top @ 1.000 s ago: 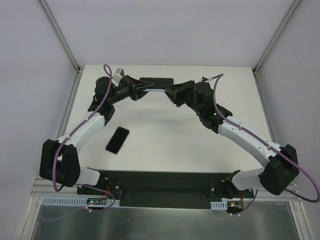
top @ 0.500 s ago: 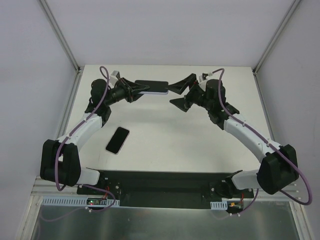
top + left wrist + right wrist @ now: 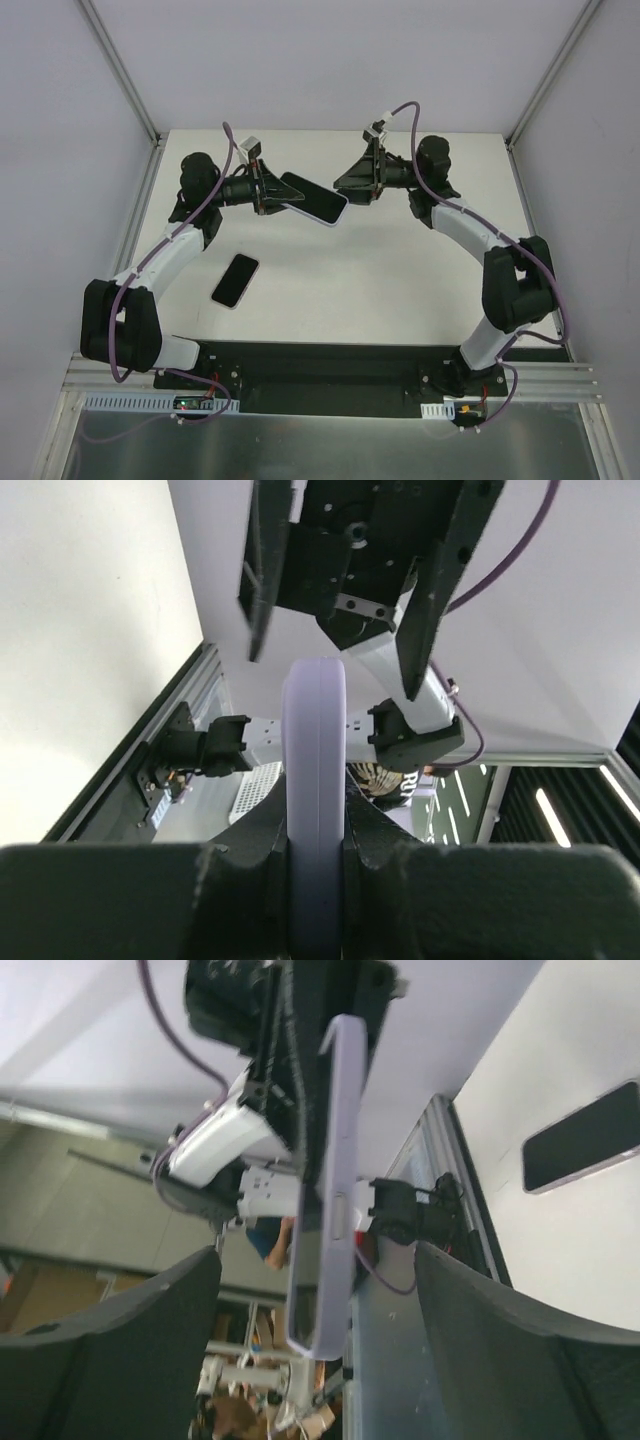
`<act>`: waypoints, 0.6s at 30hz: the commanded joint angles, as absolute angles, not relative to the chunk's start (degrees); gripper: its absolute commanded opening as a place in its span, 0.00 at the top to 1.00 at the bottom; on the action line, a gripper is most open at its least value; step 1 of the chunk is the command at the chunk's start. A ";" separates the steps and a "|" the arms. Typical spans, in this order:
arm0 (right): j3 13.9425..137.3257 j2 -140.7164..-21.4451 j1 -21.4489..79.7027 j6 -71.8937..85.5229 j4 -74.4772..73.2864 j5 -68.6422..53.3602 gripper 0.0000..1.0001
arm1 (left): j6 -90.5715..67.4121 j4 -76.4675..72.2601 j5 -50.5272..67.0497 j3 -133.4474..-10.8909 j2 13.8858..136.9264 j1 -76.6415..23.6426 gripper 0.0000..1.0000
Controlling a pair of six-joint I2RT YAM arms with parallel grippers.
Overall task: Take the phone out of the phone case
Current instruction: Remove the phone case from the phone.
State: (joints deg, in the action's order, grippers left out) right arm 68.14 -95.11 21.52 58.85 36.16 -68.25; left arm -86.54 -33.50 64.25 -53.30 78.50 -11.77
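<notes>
Here, left gripper (image 3: 272, 190) pinches the round-edged lavender phone case (image 3: 318, 199); right gripper (image 3: 355, 178) gapes.

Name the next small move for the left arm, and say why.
Probably hold the left gripper still so the right gripper can grasp the lilac case. The phone already lies on the table by itself. The left gripper alone holds the case in the air, and the right gripper stands open, apart from it.

Apart from a few white letters in the left wrist view, no lettering, label, brand or number is legible in any view.
</notes>
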 commanded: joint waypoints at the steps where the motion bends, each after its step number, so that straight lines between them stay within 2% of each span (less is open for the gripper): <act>1: 70.92 -99.48 21.45 91.53 84.57 -76.56 0.24 | -80.07 -32.08 68.29 -57.48 76.90 -11.60 1.00; 2: 71.88 -100.97 21.45 94.54 87.86 -76.64 0.29 | -79.89 -31.91 68.47 -57.74 77.08 -11.60 1.00; 3: 71.20 -101.77 21.62 94.83 87.80 -76.81 0.43 | -79.63 -31.90 68.64 -58.01 77.52 -11.60 1.00; 6: 69.35 -101.34 21.97 93.96 87.80 -76.99 0.52 | -79.19 -31.38 68.82 -58.71 78.13 -11.69 1.00; 18: 64.95 -99.67 24.34 92.37 87.80 -79.28 0.49 | -76.99 -28.74 68.82 -60.73 78.22 -11.60 1.00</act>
